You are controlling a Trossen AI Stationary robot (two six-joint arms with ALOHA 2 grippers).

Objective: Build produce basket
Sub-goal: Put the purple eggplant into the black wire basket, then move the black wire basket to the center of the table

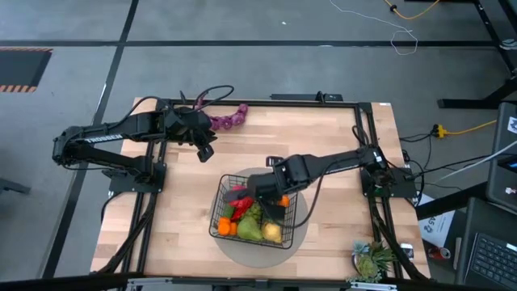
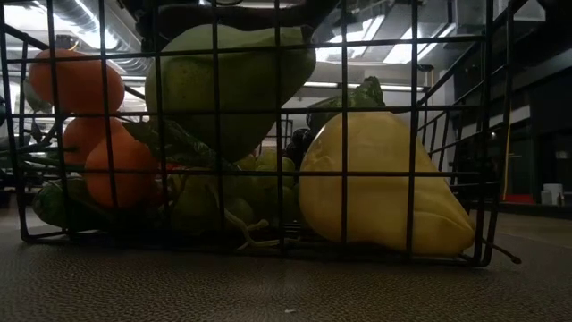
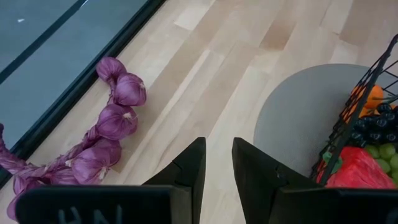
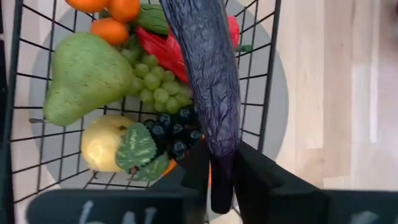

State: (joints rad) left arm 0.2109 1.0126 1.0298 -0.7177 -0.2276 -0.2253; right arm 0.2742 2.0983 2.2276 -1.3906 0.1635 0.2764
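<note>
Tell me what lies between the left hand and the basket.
In the high view, only bare wood tabletop separates the left hand from the basket. The left wrist view adds the grey mat's edge under the basket.

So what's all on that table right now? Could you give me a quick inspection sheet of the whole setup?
Surface: light wooden table; a round grey mat lies under the basket.
Job's things: black wire basket holds a green pear, yellow pear, oranges, green grapes, dark grapes and a red pepper. A purple garlic string lies outside, at the table's far edge.
Clutter: potted plant at a near corner.
Grippers: right gripper over the basket, fingers around a purple eggplant; left gripper near the garlic, empty, fingers slightly apart.
Cables: yellow cable and white cable on the floor.
Surroundings: grey floor; no people seen.
</note>
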